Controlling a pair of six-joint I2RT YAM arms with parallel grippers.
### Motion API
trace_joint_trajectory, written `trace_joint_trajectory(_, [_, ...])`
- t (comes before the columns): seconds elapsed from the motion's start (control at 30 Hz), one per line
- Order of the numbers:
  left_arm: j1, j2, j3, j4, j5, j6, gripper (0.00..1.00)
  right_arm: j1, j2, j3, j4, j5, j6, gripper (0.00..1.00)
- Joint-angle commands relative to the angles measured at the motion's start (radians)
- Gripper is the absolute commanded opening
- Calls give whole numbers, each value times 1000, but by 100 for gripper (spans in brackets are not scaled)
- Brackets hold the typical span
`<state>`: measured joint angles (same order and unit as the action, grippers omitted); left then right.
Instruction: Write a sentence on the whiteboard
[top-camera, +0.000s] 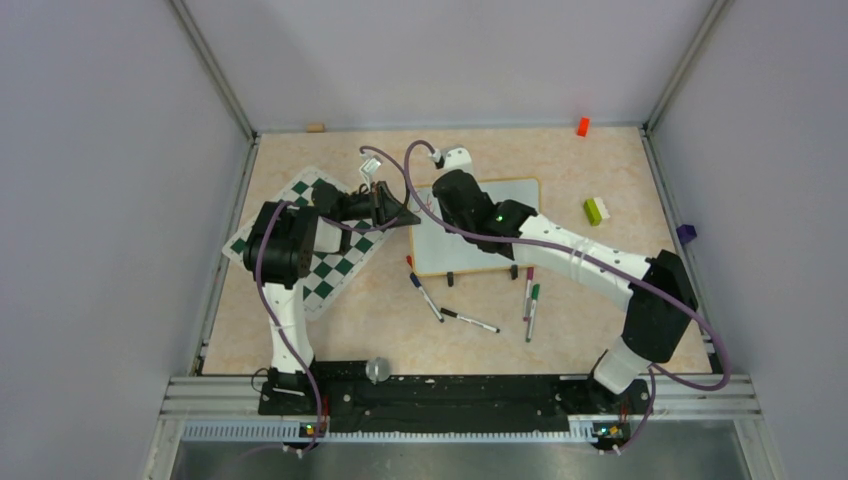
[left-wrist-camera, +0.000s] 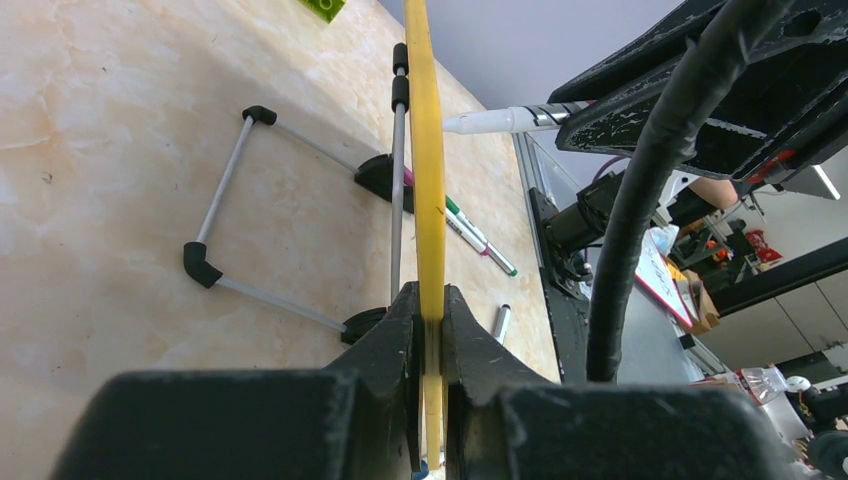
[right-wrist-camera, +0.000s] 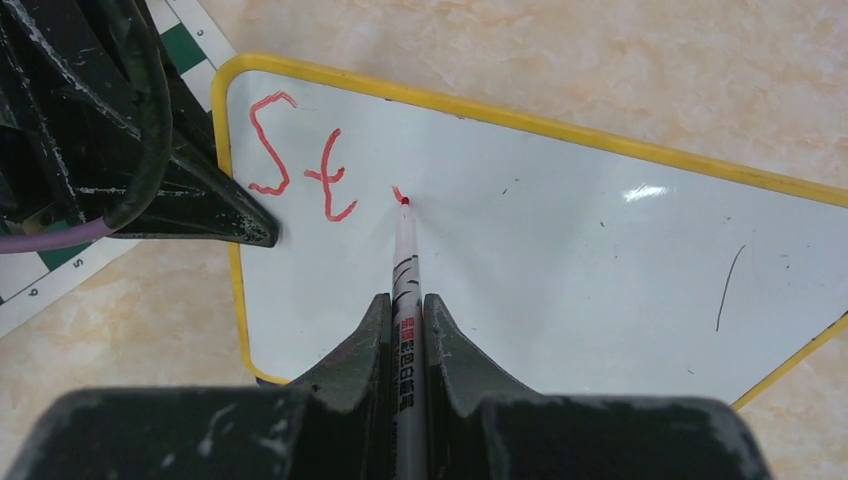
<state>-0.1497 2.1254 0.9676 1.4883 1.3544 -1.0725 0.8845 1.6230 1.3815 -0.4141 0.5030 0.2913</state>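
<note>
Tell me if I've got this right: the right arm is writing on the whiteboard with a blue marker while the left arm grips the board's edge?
Not quite: the marker writes red, not blue. The right wrist view shows its red tip and red letters on the whiteboard. The left gripper does grip its edge.

Seen from above, my right arm (top-camera: 575, 258) covers the upper middle of the small white glossy yellow-framed whiteboard (top-camera: 445, 258), but the red handwritten letters (right-wrist-camera: 328, 178) can be seen faintly at its upper left. At my right wrist, the whiteboard's right corner runs off the picture's edge. The slim white red-tipped marker (right-wrist-camera: 405, 265) vanishes between my right fingers (right-wrist-camera: 362, 352). At my left wrist, the whiteboard stands edge-on with its face hidden.
</note>
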Motion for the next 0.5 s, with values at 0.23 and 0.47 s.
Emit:
trace_joint_trajectory(0.23, [-4, -39, 2, 132, 2, 0, 0, -41, -14, 19, -8, 44, 0, 0])
trace_joint_trajectory(0.47, [-8, -39, 6, 132, 7, -1, 0, -41, 14, 56, -8, 18, -3, 0])
